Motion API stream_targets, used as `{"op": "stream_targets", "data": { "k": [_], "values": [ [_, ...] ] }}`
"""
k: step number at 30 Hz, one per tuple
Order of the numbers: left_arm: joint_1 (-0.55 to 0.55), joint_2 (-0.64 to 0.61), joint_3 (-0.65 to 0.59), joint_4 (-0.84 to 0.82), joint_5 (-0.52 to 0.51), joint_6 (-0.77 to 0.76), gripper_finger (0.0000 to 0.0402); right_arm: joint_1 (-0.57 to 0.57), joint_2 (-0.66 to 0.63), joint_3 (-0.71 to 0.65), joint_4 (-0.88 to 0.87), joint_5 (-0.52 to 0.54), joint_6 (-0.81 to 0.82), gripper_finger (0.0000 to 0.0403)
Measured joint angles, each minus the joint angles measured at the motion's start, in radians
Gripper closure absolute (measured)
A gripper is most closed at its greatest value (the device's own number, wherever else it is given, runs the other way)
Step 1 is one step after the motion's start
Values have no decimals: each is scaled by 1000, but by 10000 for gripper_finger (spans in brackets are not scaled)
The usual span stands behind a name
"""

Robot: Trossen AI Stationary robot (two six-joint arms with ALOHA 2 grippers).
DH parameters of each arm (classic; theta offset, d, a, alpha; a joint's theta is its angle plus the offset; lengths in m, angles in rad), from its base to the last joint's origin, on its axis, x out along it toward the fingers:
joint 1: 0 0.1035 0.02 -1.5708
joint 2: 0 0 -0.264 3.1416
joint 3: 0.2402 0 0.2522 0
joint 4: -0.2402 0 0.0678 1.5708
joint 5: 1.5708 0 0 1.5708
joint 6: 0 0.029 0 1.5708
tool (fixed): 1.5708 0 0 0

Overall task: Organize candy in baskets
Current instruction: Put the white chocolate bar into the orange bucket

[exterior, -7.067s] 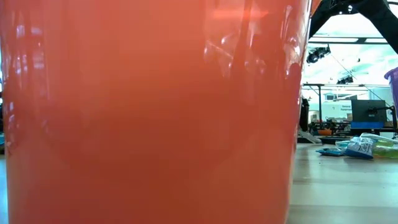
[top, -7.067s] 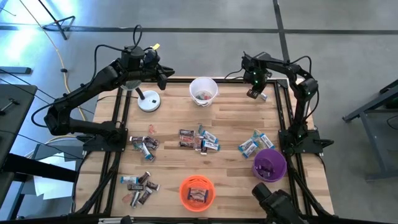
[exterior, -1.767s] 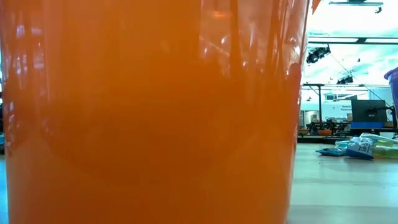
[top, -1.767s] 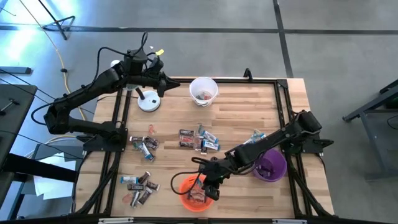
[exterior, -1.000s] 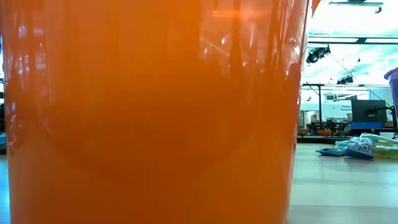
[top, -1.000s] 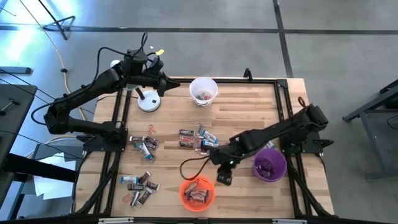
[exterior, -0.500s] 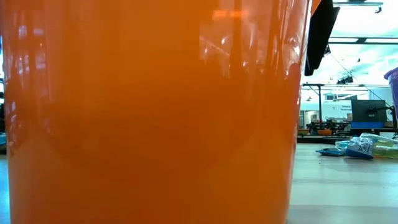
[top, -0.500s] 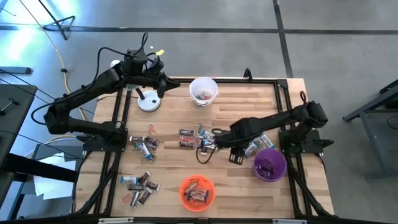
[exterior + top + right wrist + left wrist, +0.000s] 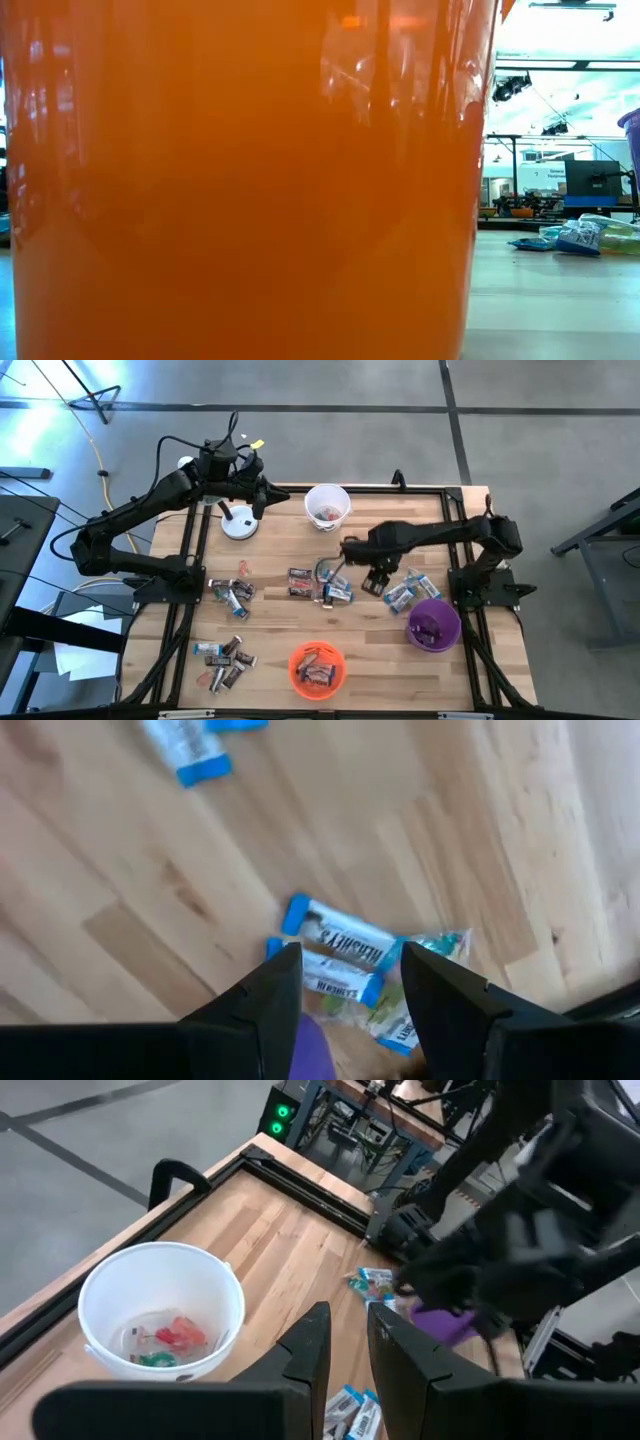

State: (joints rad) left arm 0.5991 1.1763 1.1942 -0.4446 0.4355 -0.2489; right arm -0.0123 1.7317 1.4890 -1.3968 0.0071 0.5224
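Right hand leaves the orange basket, now empty.
The right hand (image 9: 374,582), fingers apart, has moved from the orange basket (image 9: 296,657) to blue candy (image 9: 342,942); left hand (image 9: 345,1355) waits, slightly apart.

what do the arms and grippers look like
Both arms are dark, near-black jointed links with black cables looping alongside. The left gripper has two flat, dark, tapering fingers; the right gripper has the same dark pair. A small yellow tag sits near the left arm's wrist.
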Motion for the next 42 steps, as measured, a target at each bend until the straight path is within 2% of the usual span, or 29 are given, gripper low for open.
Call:
{"op": "stream_targets", "data": {
  "k": [3, 7, 14, 21, 26, 38, 42],
  "values": [
    [0, 0, 0, -1, 0, 26, 346, -40, 0, -48, 4, -32, -11, 238],
    [0, 0, 0, -6, 0, 54, 346, -52, 0, -176, 31, -115, -119, 238],
    [0, 0, 0, -6, 0, 70, 346, -72, 1, -358, 99, -113, -221, 238],
    [0, 0, 0, -5, 0, 46, 346, -102, 1, -490, 157, -131, -215, 238],
    [0, 0, 0, -1, 0, 17, 346, -97, 1, -510, 235, -250, -228, 238],
    [0, 0, 0, 1, 0, 15, 346, -85, 1, -416, 209, -272, -236, 238],
    [0, 0, 0, 1, 0, 15, 346, -66, 1, -396, 266, -250, -289, 237]
  ]
}}
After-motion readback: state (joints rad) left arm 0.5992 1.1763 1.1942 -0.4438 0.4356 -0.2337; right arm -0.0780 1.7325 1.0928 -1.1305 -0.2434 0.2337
